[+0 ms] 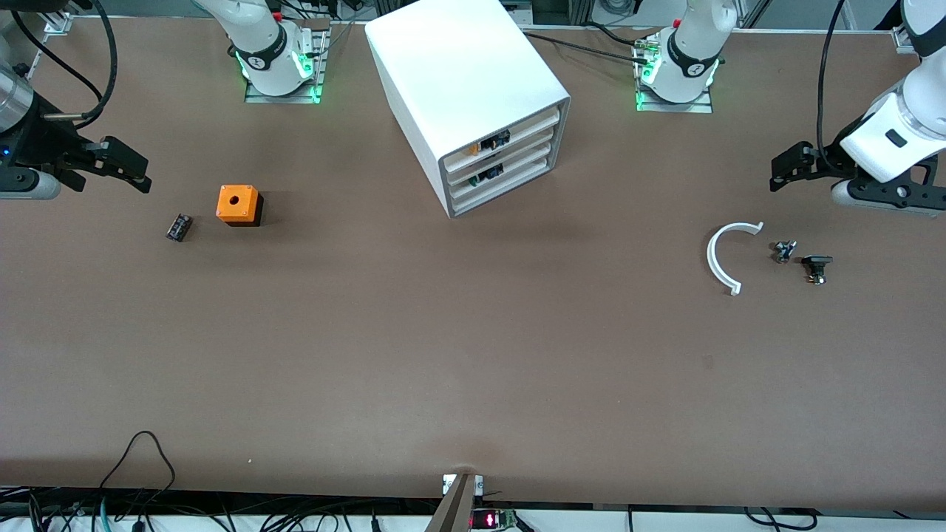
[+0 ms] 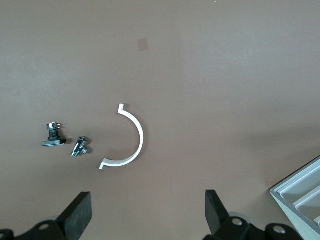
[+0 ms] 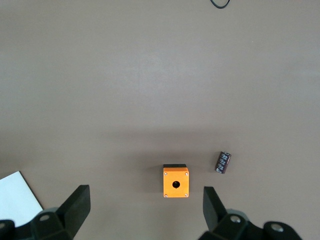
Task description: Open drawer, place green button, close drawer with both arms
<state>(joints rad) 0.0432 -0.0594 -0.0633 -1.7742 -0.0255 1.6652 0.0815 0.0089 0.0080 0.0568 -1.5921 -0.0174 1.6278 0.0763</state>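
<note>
The white cabinet (image 1: 465, 66) stands near the arms' bases, its grey-edged front turned toward the left arm's end. The drawer (image 1: 517, 164), the middle tray of three, sits flush and shut. Two small parts lie near a white arc (image 1: 718, 258): a black flat-headed one (image 1: 817, 266) (image 2: 53, 137) and a silvery one (image 1: 783, 251) (image 2: 80, 146). No green cap shows on either, so which is the button I cannot tell. My left gripper (image 1: 789, 168) (image 2: 148, 212) hangs open over the table beside them. My right gripper (image 1: 122, 166) (image 3: 145, 210) hangs open near the orange cube.
An orange cube with a round hole (image 1: 238, 204) (image 3: 176, 182) and a small black rectangular part (image 1: 178, 227) (image 3: 223, 162) lie toward the right arm's end. A cabinet corner (image 2: 300, 197) shows in the left wrist view. Cables run along the table's nearest edge (image 1: 140, 451).
</note>
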